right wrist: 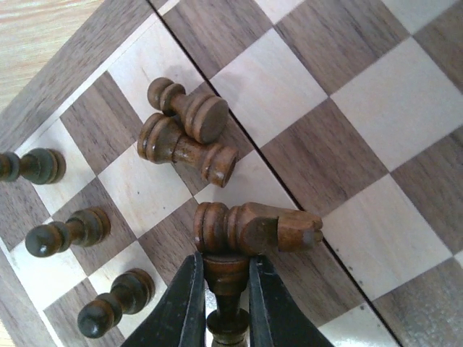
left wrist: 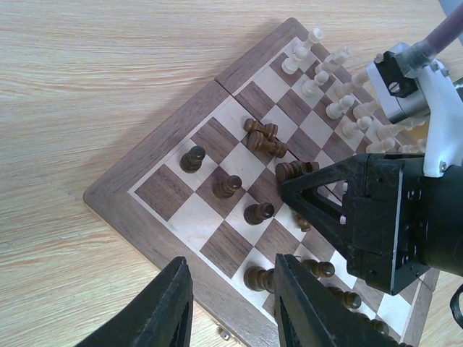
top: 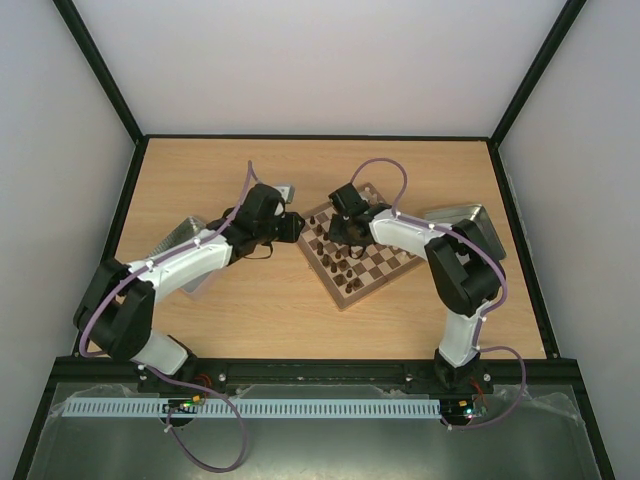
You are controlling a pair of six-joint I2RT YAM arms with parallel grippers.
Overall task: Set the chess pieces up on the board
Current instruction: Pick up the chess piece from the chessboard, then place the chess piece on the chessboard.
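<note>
- While over the chessboard (left wrist: 108, 196) lower rim, left gripper (left wrist: 233, 271) is spread, empty.
- Right gripper (right wrist: 224, 269) pinches a dark brown piece (right wrist: 226, 296), bottom centre, just below a toppled knight (right wrist: 257, 228).

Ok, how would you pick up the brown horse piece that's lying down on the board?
Pinch the fallen knight across its body, toward the head, coming straight down from above. It lies flat with bare board around that end, while the right tool holds another dark piece crowding its ringed base.
</note>
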